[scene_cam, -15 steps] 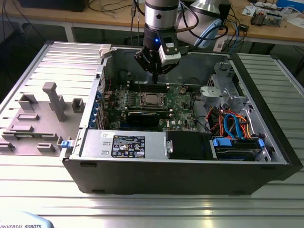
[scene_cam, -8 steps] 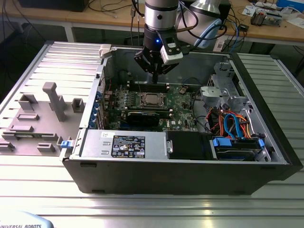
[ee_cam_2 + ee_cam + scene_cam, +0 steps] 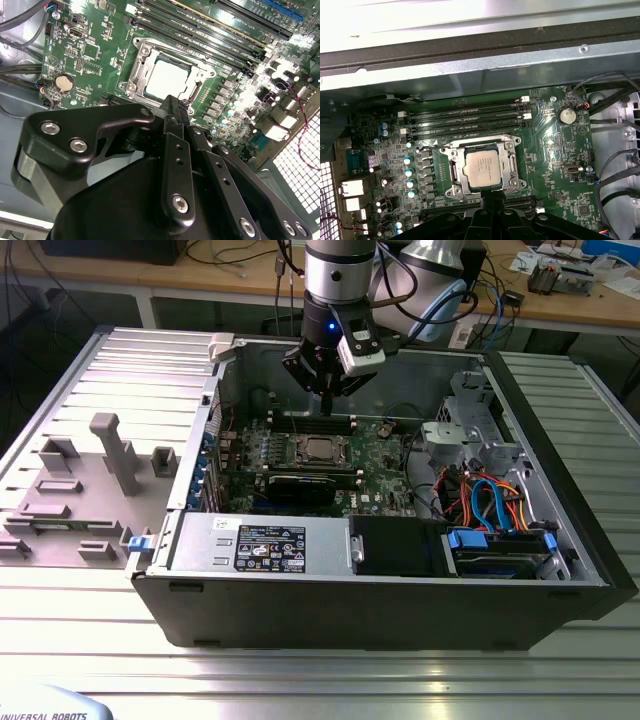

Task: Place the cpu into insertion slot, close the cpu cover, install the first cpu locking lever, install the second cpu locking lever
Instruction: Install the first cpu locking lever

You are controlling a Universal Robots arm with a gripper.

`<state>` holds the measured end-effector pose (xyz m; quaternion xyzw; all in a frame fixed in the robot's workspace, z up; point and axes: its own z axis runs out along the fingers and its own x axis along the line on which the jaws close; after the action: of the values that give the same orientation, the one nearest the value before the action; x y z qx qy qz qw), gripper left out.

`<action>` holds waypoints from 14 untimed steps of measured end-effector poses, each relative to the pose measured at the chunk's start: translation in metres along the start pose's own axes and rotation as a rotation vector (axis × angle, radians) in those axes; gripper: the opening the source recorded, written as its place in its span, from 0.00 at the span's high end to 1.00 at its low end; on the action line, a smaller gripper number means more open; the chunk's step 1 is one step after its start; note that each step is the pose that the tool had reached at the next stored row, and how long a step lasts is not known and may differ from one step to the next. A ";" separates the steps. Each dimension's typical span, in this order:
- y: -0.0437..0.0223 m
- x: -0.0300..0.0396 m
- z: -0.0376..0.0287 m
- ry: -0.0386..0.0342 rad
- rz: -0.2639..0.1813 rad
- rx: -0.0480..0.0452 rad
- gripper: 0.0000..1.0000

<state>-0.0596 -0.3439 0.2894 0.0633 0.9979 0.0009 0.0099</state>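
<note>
End effector (image 3: 175, 105) fingers pressed together, nothing pinched between them. In exterior view, end effector (image 3: 328, 398) hangs inside open computer case (image 3: 400, 610), over motherboard's (image 3: 560, 150) memory slots (image 3: 465, 117). In both wrist views, tip appears just beside socket edge; it hangs above board, touching nothing. Cpu (image 3: 485, 167) lies seated flat in insertion slot (image 3: 517, 186), silver top up. Cpu cover (image 3: 456, 165) is down, framing chip. Case rests on ribbed metal tabletop (image 3: 300, 670).
</note>
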 end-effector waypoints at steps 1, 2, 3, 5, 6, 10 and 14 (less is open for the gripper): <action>0.0000 0.0000 0.0000 0.0000 0.000 0.0000 0.89; 0.0000 0.0000 0.0000 0.0000 0.000 0.0000 0.89; 0.0000 0.0000 0.0000 0.0000 -0.001 -0.0001 0.89; 0.0000 0.0000 0.0000 0.0000 -0.005 -0.0001 0.89; 0.0000 0.0000 0.0000 0.0000 -0.010 -0.0002 0.89; 0.0000 0.0002 0.0000 0.0001 -0.019 -0.0003 0.89; 0.0000 0.0003 0.0002 0.0003 -0.087 -0.0017 0.89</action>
<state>-0.0599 -0.3439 0.2892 0.0197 0.9998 0.0013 0.0098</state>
